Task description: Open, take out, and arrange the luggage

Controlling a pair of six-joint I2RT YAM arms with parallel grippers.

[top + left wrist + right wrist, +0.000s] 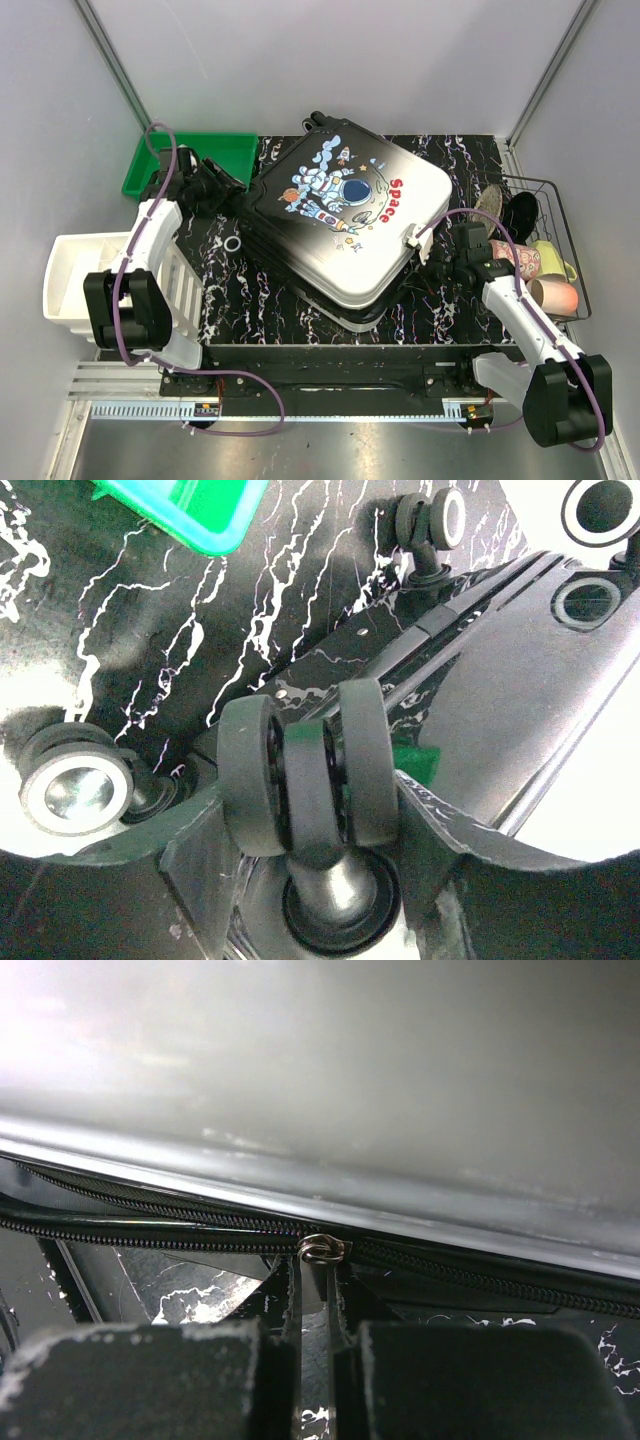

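The luggage (pixel 350 210) lies flat on the black marbled table (pixel 440 300), with its astronaut print facing up. My left gripper (pixel 222 188) is at its far left corner. In the left wrist view a dark double wheel (pixel 305 780) sits between the fingers (pixel 190 860), which press on both of its sides. At the luggage's right edge, my right gripper (pixel 432 248) is shut on the metal zipper pull (pixel 318 1290), which hangs from the slider (pixel 325 1248). Left of the slider the two zipper rows (pixel 150 1222) stand apart under the grey shell (pixel 350 1080).
A green bin (pixel 190 160) stands behind my left arm, and a white drawer unit (pixel 75 280) is at the left edge. A wire basket (pixel 560 195) holding cups is on the right. The pale rim of one of the luggage's wheels shows by its left side. Two other wheels (pixel 75 790) (pixel 440 520) show near the left gripper.
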